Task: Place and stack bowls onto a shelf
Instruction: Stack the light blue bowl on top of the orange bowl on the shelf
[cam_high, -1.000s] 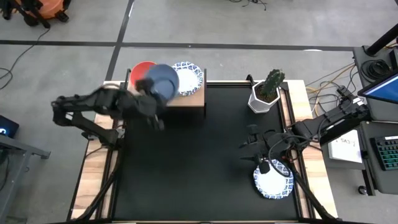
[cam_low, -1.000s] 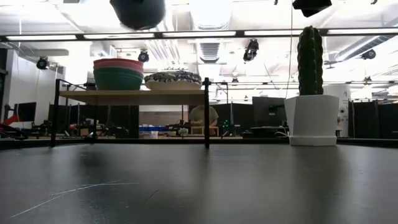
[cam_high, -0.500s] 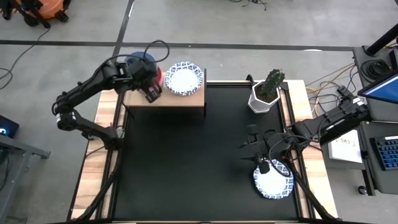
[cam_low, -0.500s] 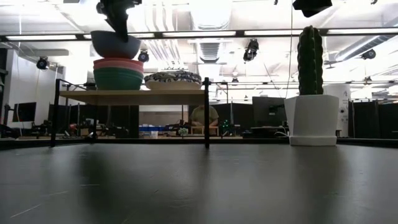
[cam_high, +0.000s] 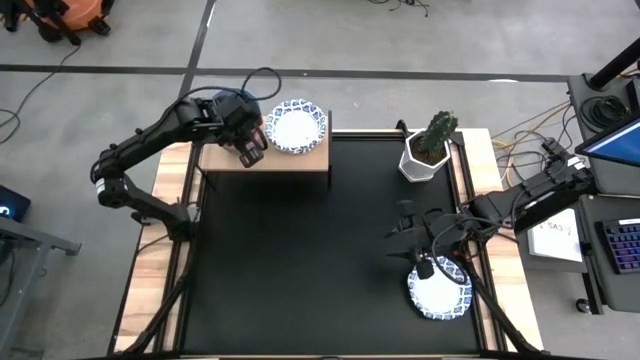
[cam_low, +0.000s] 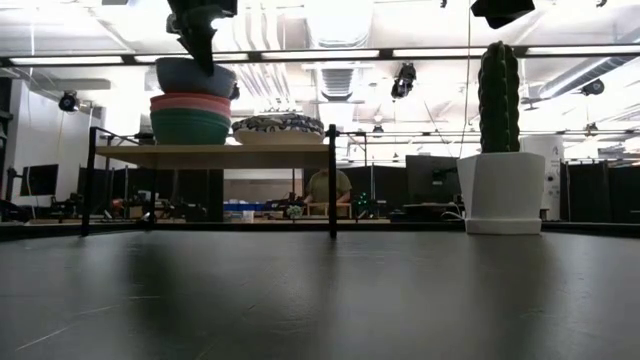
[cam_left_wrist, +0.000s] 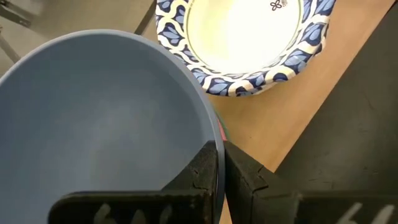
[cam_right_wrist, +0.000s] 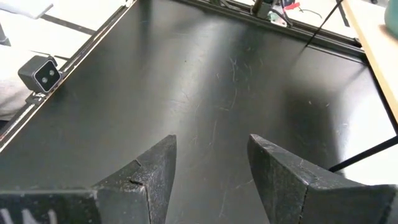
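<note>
The blue bowl (cam_left_wrist: 106, 124) sits on top of a pink bowl (cam_low: 190, 101) and a green bowl (cam_low: 190, 126), stacked at the left end of the shelf (cam_low: 215, 155). A sliver of red rim (cam_high: 262, 127) shows beside the arm in the high view. White bowls with blue patterned rims (cam_high: 301, 125) stand at the shelf's right end. My left gripper (cam_left_wrist: 221, 149) is above the stack, shut on the blue bowl. My right gripper (cam_right_wrist: 211, 162) is open over the table's right side, touching nothing. Another patterned bowl (cam_high: 439, 290) lies on the table near it. My left gripper holds the blue bowl by its rim (cam_left_wrist: 213, 132), on the side toward the patterned bowls. One finger (cam_left_wrist: 200, 171) is inside the bowl and the other (cam_left_wrist: 249, 180) outside. The fingers come from above, pointing down (cam_low: 200, 35). The bowl's base rests in the pink bowl.
A cactus in a white hexagonal pot (cam_high: 430, 150) stands at the table's far right. The black table top (cam_high: 300, 260) lies bare between the shelf and my right arm. A person (cam_low: 327, 190) sits in the room behind the shelf.
My left gripper has carried the blue bowl from high above the shelf's front edge toward the far left, over the stack, then down. The bowl, tilted and held high before, has levelled and now sits on the pink bowl. The gripper stays shut on it.
</note>
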